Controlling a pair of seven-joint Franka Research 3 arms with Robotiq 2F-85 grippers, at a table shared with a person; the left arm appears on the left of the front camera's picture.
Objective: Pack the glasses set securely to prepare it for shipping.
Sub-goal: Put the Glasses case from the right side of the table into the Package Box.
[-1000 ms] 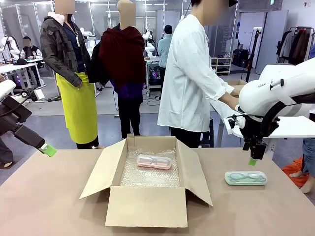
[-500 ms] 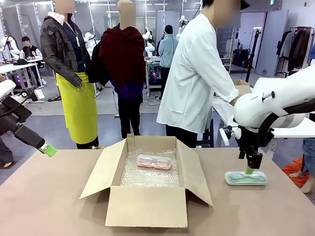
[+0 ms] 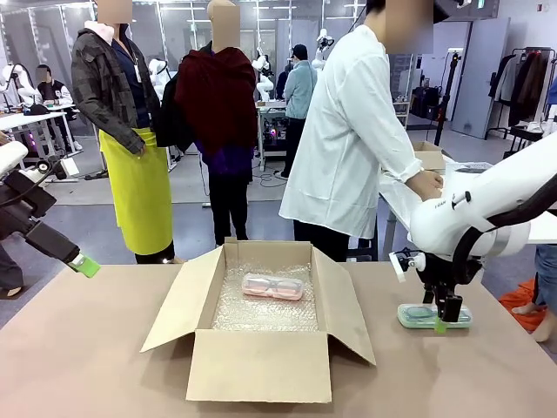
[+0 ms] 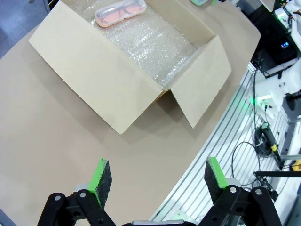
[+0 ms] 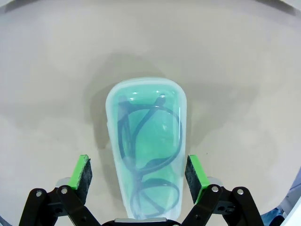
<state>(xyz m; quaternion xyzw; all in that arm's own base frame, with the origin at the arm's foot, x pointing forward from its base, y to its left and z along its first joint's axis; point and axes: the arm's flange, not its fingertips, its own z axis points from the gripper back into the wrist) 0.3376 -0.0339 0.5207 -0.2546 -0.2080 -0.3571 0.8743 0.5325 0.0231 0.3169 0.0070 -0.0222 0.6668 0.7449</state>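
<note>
While the pink case (image 3: 272, 286) lay on bubble wrap (image 3: 261, 312) inside the open box (image 3: 261, 366), the green case (image 5: 146, 150) rested on the counter (image 5: 235, 70) between the spread right fingers (image 5: 81, 173), untouched, its near end hidden. Well apart, the left fingers (image 4: 100, 176) hung open and empty.

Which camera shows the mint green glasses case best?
The right wrist view: the mint green case lies large and centred between the right tool's open pads, glasses visible inside. The front view shows it small, right of the box, partly behind that tool. The left wrist view catches at most a green sliver at its top edge.
</note>
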